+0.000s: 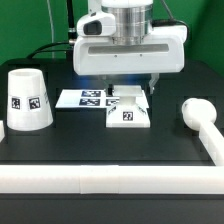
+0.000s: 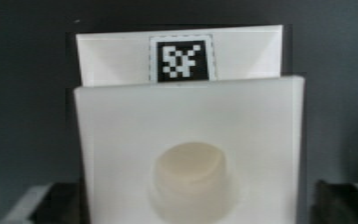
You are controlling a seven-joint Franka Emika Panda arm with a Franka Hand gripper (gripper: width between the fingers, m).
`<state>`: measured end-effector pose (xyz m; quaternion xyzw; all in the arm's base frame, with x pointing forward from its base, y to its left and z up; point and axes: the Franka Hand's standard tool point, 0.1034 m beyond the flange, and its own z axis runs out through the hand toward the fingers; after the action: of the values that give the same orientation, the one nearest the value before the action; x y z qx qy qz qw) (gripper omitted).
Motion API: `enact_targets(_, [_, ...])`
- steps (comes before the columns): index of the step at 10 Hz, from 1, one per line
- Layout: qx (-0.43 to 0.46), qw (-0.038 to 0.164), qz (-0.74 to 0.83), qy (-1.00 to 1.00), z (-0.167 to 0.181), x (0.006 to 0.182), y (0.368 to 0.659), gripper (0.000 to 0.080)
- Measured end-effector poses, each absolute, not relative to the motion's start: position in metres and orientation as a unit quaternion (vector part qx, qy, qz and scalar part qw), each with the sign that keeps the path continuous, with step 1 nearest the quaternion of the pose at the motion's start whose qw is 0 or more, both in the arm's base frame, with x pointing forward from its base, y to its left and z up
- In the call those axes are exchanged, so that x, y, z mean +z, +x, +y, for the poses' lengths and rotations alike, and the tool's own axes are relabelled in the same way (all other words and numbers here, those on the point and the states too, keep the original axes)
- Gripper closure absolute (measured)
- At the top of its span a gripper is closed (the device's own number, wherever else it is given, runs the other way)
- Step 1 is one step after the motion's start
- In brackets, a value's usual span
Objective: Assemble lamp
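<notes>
The gripper (image 1: 131,88) hangs just above the base (image 1: 129,110), fingers spread, pinching nothing. On the desk (image 1: 100,145), the shade (image 1: 28,100) stands well off the base toward the exterior view's left. The bulb (image 1: 197,113) lies toward its right.

Gripper (image 1: 130,86) just abv lamp base (image 1: 130,114)

Exterior view: shade (image 1: 28,100) left, base (image 1: 130,112) ctr, bulb (image 1: 195,112) right.

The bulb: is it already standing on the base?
No: the bulb lies flat at the exterior view's right, well apart from the base.
</notes>
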<state>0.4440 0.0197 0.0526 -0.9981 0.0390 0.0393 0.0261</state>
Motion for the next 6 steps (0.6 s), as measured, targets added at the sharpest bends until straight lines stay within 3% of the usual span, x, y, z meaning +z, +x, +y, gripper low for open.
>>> enact_targets(1, [0.039, 0.026, 0.038, -0.998, 0.0196, 0.0528, 0.4443, 0.0266])
enact_targets(6, [0.039, 0.026, 0.038, -0.998, 0.0197, 0.0527, 0.4443, 0.0266])
